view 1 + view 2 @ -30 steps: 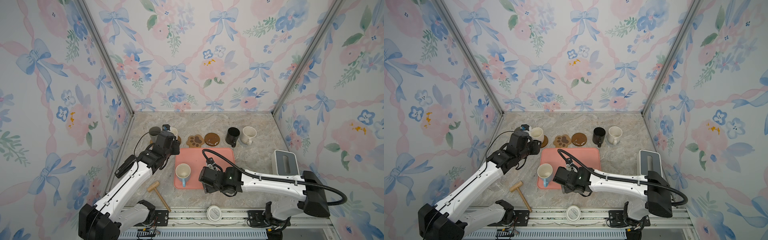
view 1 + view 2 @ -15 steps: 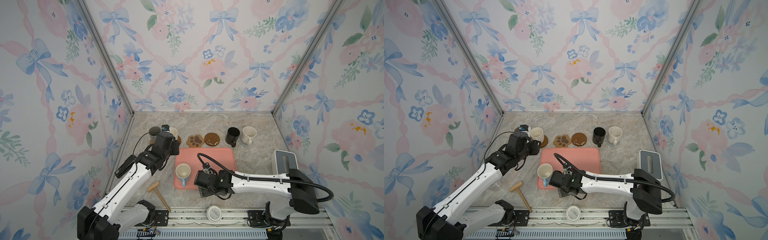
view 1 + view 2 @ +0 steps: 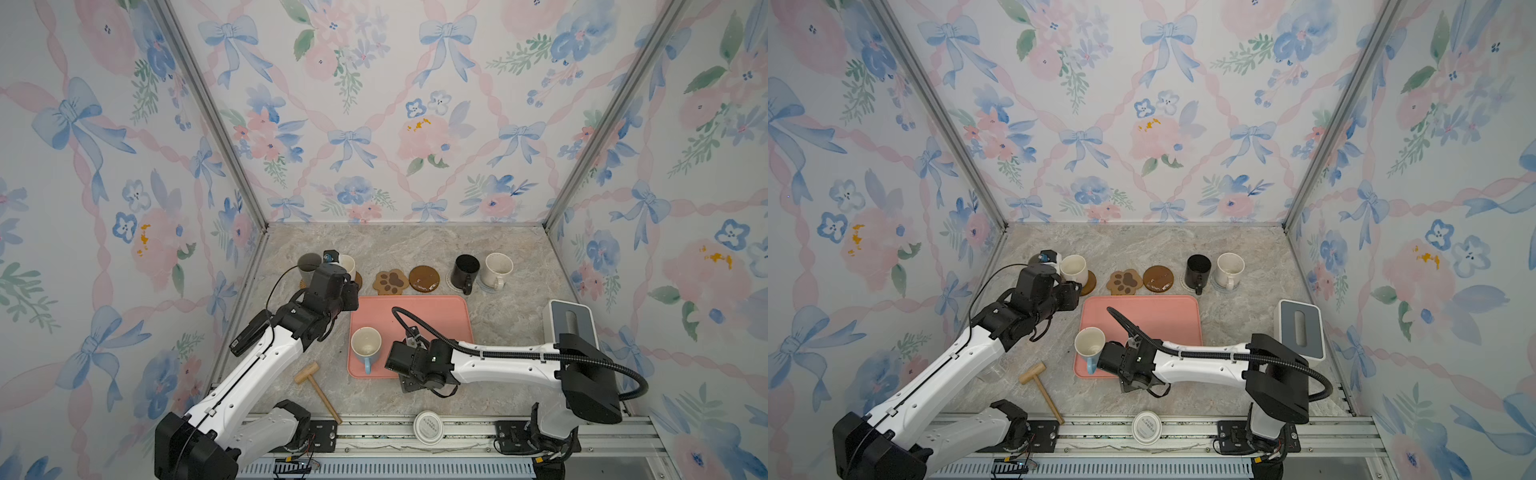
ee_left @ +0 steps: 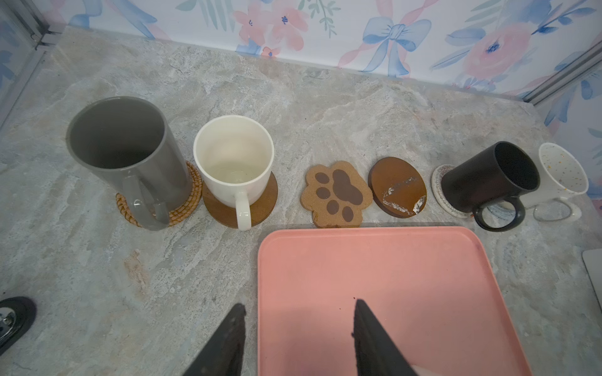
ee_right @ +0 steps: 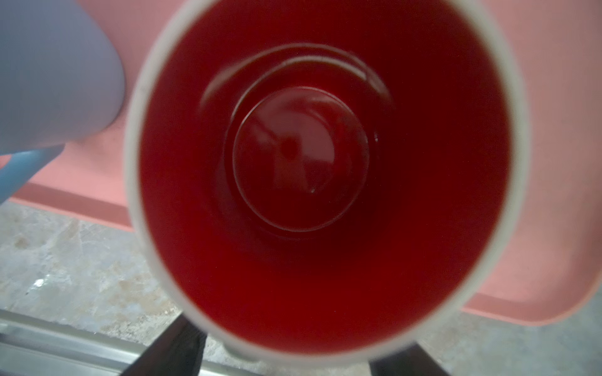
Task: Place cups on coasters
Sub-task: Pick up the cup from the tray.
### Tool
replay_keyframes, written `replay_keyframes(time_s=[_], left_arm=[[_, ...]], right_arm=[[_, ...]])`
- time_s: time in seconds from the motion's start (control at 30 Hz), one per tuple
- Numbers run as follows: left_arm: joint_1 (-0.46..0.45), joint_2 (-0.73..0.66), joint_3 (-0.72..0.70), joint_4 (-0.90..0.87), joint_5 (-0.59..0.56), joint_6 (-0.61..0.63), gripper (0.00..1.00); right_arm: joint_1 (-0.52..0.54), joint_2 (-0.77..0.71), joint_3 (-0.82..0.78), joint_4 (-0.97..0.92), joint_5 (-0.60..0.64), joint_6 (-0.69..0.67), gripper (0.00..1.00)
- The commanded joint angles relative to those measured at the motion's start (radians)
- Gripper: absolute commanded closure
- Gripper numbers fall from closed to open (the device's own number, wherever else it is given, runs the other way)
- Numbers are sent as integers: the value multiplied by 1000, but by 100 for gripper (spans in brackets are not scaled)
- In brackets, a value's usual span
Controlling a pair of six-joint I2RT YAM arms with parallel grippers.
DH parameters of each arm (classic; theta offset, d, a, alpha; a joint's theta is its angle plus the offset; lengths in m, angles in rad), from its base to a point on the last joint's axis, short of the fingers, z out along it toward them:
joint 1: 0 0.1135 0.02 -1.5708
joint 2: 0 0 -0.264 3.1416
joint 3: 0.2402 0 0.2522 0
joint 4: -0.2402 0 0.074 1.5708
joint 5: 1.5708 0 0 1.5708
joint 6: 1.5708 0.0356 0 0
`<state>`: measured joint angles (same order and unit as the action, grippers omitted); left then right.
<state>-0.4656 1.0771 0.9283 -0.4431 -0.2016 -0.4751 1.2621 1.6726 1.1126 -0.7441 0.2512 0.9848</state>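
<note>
My right gripper (image 5: 286, 358) looks straight down into the white cup with the red inside (image 5: 309, 156), which stands at the pink tray's (image 5: 553, 162) front edge. Its dark fingers (image 5: 176, 348) flank the cup, and the rim hides their tips. The light blue cup (image 3: 365, 347) stands right beside it. My left gripper (image 4: 299, 304) hangs open and empty over the tray's left edge. The grey cup (image 4: 123, 153) sits on the rattan coaster (image 4: 189, 201) and the cream cup (image 4: 233, 162) on a wooden round (image 4: 260, 201). The paw coaster (image 4: 337, 193) and a second wooden round (image 4: 395, 185) are bare. The black cup (image 4: 488, 175) and speckled cup (image 4: 563, 172) stand on round coasters.
A wooden mallet (image 3: 316, 384) lies on the marble floor left of the tray. A white round lid (image 3: 428, 424) rests on the front rail. A grey and white box (image 3: 573, 328) stands at the right wall.
My right arm has come down beside the light blue cup. The left arm has hardly moved.
</note>
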Motion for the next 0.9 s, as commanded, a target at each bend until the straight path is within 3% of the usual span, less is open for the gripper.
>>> replay_keyframes(time_s=[0.0,0.6,0.87], left_arm=[[-8,-9,-20,-12,-19,14,50],[-6,6,-20,-12,-27,21,50],[-5,15,-15,-12,-27,24,49]], right_arm=[[-22,14,-20,-2,31,6,27],[-76,6,-39,-13,76,22,42],[-89,16,-42,14,68,9,53]])
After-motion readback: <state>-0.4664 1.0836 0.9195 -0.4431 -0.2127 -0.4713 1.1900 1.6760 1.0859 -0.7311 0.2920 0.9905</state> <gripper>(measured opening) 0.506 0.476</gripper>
